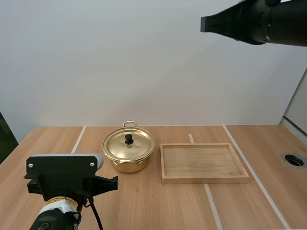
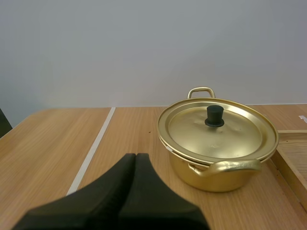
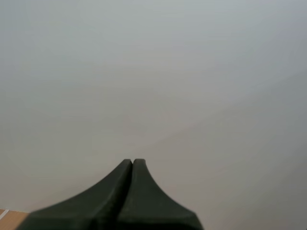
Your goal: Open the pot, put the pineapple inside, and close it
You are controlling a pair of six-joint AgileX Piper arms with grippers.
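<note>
A gold pot (image 1: 127, 161) stands at the middle of the table, closed by its lid (image 1: 129, 145) with a black knob. My left gripper (image 2: 135, 156) is shut on nothing, its fingers together as one dark wedge, low over the table a little short of the pot (image 2: 218, 172) and pointing past its left side. In the high view my left arm (image 1: 64, 179) sits at the near left. High above the table's right side, my right gripper (image 1: 203, 23) points left; it is shut (image 3: 132, 161) on nothing and faces the bare wall.
A shallow wooden tray (image 1: 204, 179) lies just right of the pot, its edge (image 2: 292, 160) close to the pot's side. White lines (image 1: 78, 139) run across the wooden table. A round hole (image 1: 294, 160) sits near the table's right edge.
</note>
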